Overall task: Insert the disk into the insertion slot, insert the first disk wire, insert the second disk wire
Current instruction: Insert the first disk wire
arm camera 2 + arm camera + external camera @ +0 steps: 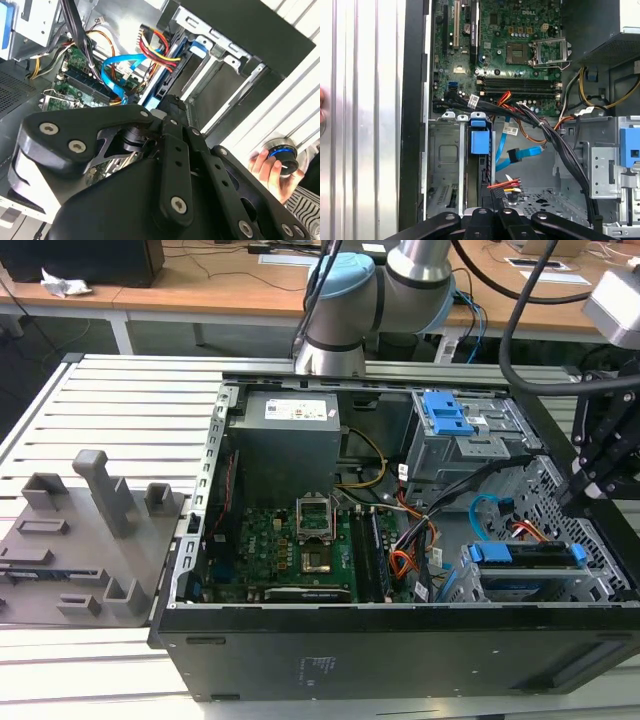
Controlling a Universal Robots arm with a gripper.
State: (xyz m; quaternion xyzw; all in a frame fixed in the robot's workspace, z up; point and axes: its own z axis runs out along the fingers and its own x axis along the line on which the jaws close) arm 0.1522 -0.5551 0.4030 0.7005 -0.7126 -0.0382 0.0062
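Slatted aluminium table [120,400] carried an open black computer case [400,640], insides facing up. The arm [350,300] rose behind the case in the exterior view. A grey moulded fixture tray [60,560] lay on the table at the exterior view's left, just beside the case.

Inside the case, a grey power supply [290,435] sat at the back with the green motherboard [280,540] in front of it. A taller grey bay with a blue latch [450,420] stood toward the exterior view's right.

The insertion slot [468,585], a low perforated cage, occupied the near corner at the exterior view's right. The disk [530,557] stood on edge inside it in its blue carrier, between the upright plates.

The gripper [585,480] hung over the case's edge at the exterior view's right, above the disk and near it. Contact was not clear. The claw was shut, but I could not tell whether it held anything thin.

The second disk wire [517,155], flat and light blue, curled just beside the disk, with one end lying apart from it over the case floor. Red-orange wires [502,185] ended near the disk, close under the gripper.

In the second wrist view, a hand [267,170] at the table's edge gripped a round black knob [282,152] with a blue ring.
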